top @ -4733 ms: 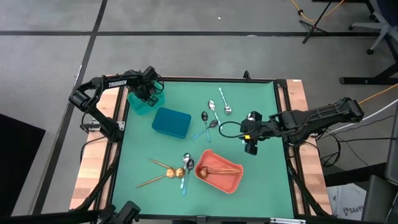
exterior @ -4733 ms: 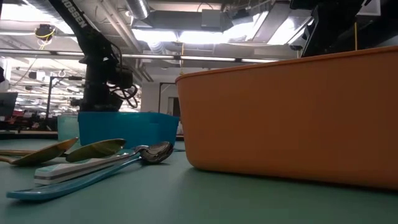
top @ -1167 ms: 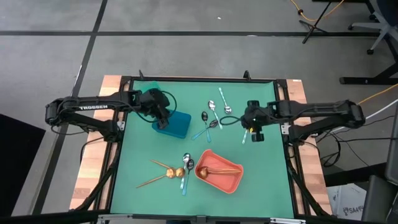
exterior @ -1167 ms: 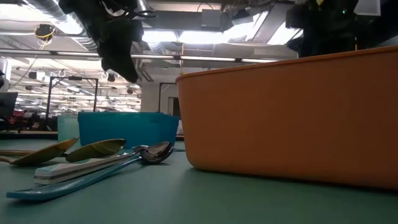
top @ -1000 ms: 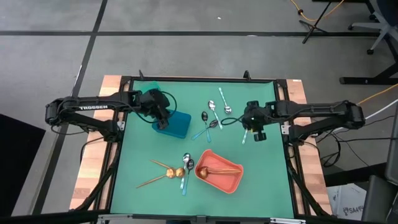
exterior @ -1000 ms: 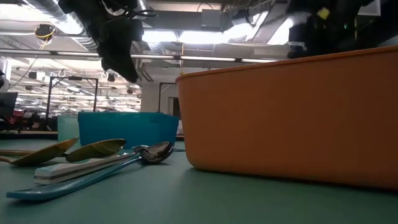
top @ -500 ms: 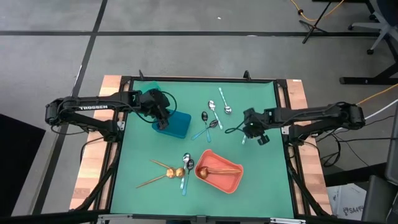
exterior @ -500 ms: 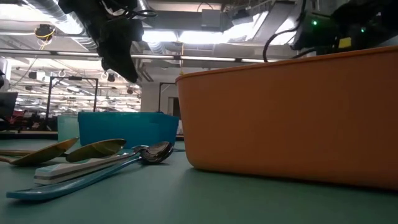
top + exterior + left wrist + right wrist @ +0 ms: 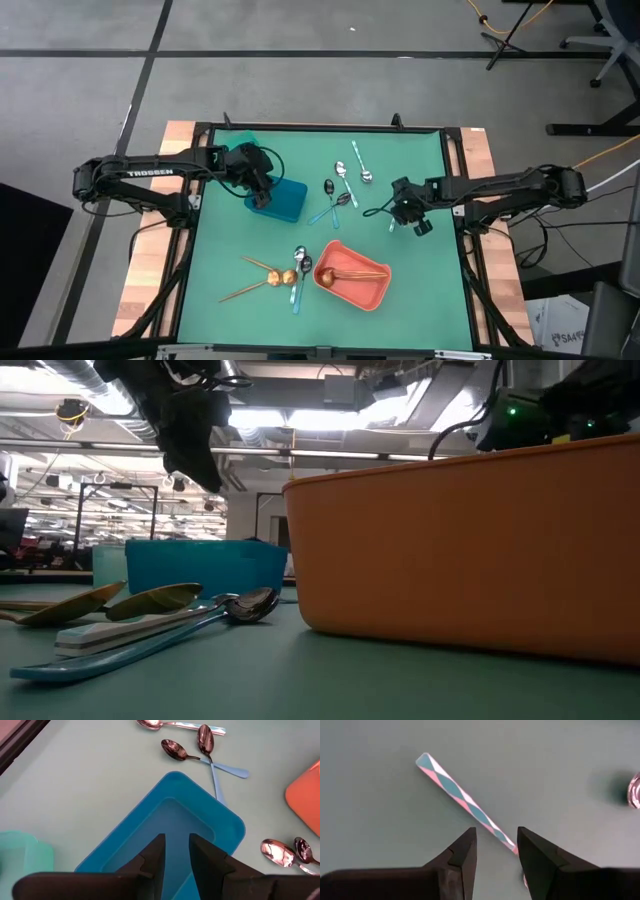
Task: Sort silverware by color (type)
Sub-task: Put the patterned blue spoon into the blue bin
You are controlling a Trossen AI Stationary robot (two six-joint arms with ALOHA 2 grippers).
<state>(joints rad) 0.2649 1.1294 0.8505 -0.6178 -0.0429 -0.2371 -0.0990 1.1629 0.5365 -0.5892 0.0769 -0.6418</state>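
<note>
High view: the right gripper (image 9: 403,212) has dropped lower over the table's right half than a second ago, settling over a patterned utensil (image 9: 392,222) near the right edge. The left gripper (image 9: 257,190) is still now; it hangs over the blue bin (image 9: 285,200) in the left-middle. Loose spoons lie in a cluster (image 9: 340,190) toward the far edge, and another group (image 9: 285,277) sits near the front edge beside the coral bin (image 9: 362,290), which holds a copper-gold spoon (image 9: 345,273).

Low view: the coral bin's wall (image 9: 470,540) fills the right half of the frame, with spoons (image 9: 150,615) lying to its left.

Left wrist view: the left fingers (image 9: 155,857) are parted with a narrow gap, empty, above the blue bin (image 9: 220,827).

Right wrist view: the right fingers (image 9: 462,852) are partly open, straddling the pink-and-teal handle (image 9: 457,797), not gripping it. This descent looks like the start of the next pick.
</note>
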